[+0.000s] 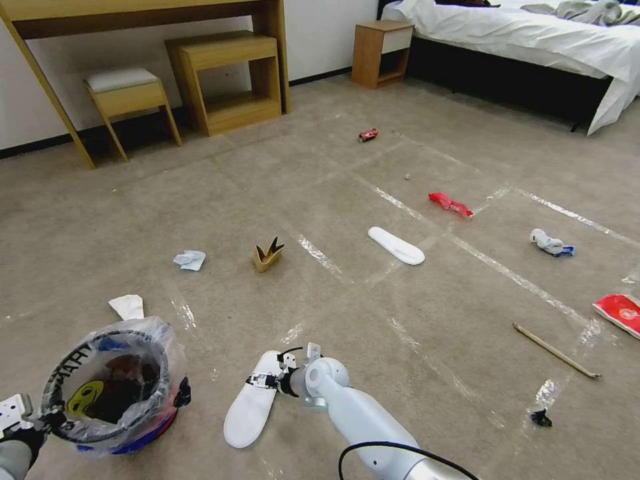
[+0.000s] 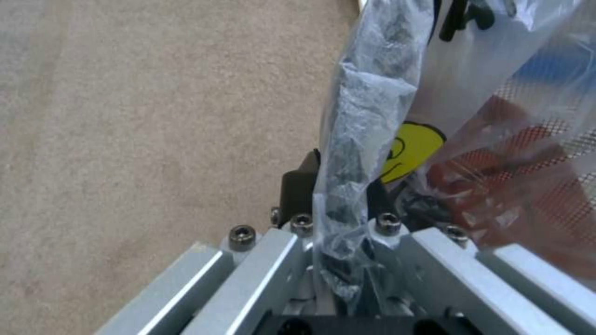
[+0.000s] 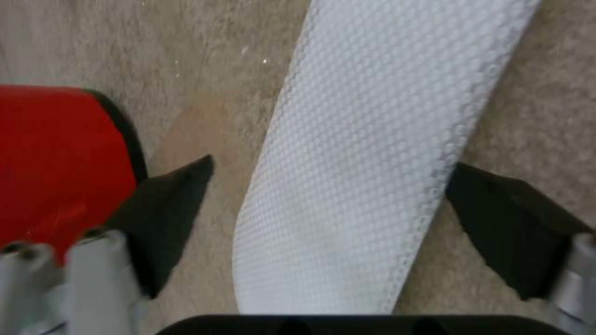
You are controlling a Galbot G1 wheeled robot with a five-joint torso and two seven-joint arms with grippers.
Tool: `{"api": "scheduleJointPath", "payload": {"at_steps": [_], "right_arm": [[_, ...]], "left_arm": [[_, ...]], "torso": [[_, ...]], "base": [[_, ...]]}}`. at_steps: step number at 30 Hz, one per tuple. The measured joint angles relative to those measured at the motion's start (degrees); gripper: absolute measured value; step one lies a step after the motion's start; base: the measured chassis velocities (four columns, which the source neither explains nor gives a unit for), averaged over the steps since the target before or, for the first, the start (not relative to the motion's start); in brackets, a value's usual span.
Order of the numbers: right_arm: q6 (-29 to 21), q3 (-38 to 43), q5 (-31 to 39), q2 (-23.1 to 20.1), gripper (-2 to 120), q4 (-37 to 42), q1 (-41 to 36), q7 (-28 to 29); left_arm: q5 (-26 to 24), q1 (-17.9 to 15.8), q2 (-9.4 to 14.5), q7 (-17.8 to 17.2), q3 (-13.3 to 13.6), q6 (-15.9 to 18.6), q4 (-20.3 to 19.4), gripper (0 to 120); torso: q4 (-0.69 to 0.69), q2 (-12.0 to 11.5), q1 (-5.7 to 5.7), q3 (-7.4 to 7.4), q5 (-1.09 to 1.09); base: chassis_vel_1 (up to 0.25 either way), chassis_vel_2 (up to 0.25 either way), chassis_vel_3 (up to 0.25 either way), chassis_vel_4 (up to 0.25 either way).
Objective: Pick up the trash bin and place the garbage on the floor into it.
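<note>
- Beside the near slipper on the carpet, the bin rests on the floor, held by the left gripper, pinched shut on its black rim and bag liner; likely light but prone to swing if lifted.
- The slipper, just right of the bin, looks thin, floppy and light; its long edges seem the best hold.
- The right gripper straddles the slipper, fingers spread, neither clearly touching.

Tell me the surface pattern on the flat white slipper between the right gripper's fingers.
The flat white slipper has a fine embossed honeycomb texture, clearest in the right wrist view.
</note>
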Motion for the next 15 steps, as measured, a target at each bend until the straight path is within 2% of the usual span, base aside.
{"api": "scheduleJointPath", "payload": {"at_steps": [2, 3, 7, 12, 15], "right_arm": [[0.14, 0.05, -0.31, -0.02, 79, -0.27, 0.16, -0.18], [0.14, 0.05, -0.31, -0.02, 79, -0.27, 0.16, -0.18], [0.48, -0.07, -0.87, -0.06, 59, -1.34, 0.8, -0.34], [0.58, -0.32, -1.09, -0.09, 48, -1.79, 1.16, -0.26], [0.77, -0.6, -1.42, -0.09, 32, -2.15, 1.45, -0.27]], "left_arm": [[0.0, 0.08, 0.0, 0.01, 0.01, -0.02, -0.13, 1], [0.0, 0.08, 0.0, 0.01, 0.01, -0.02, -0.13, 1], [0.01, 0.51, -0.11, 0.15, 0.02, -0.21, -0.52, 1], [0.14, 0.65, -0.31, 0.38, 0.02, -0.36, -0.74, 1], [0.34, 0.83, -0.52, 0.74, 0.03, -0.58, -0.91, 1]], "torso": [[-0.02, 0.0, 0.0, 0.0, -0.02], [-0.02, 0.0, 0.0, 0.0, -0.02], [-0.01, 0.0, 0.0, 0.01, -0.03], [-0.01, 0.0, 0.0, 0.01, -0.02], [0.03, -0.01, 0.0, 0.02, 0.0]], "base": [[0.0, 0.0, 0.0, 0.0], [0.0, 0.0, 0.0, 0.0], [0.0, 0.0, 0.0, 0.0], [0.0, 0.0, 0.0, 0.0], [0.0, 0.0, 0.0, 0.0]]}}
